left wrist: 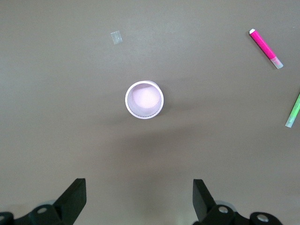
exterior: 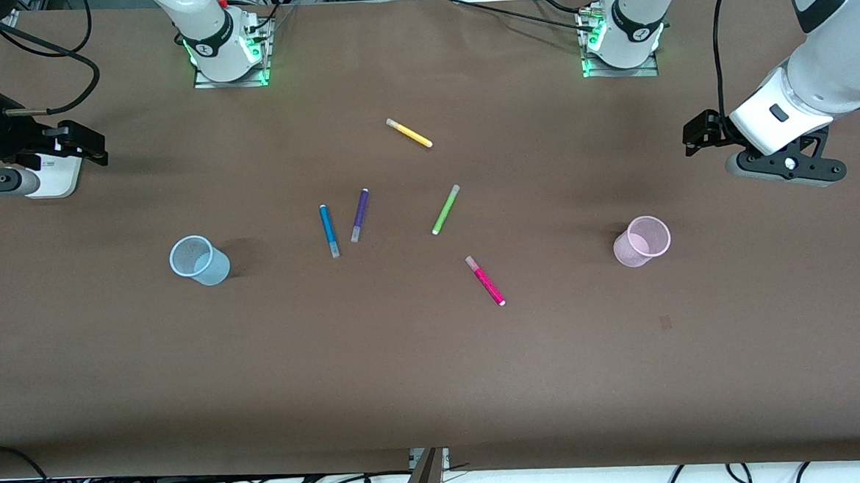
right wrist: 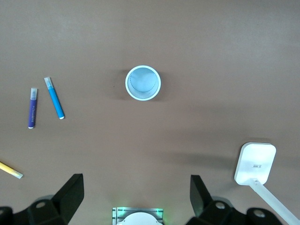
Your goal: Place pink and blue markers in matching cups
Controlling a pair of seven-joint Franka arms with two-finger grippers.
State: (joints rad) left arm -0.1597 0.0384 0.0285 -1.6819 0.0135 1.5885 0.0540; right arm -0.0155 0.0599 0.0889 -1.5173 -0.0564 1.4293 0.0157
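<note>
On the table, pink marker (exterior: 485,280) and blue marker (exterior: 328,230) lie between pink cup (exterior: 642,241) and blue cup (exterior: 199,260). Left gripper (left wrist: 139,197) and right gripper (right wrist: 136,193) hover, fingers spread; each should descend squarely across its marker's middle.

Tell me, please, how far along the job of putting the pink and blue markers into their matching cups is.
Nothing looks done: the pink marker and blue marker lie on the table, and the pink cup and blue cup stand empty. Nothing is in hand; the left gripper hangs open over the table beside the pink cup, the right gripper open beside the blue cup. Both placements remain.
</note>
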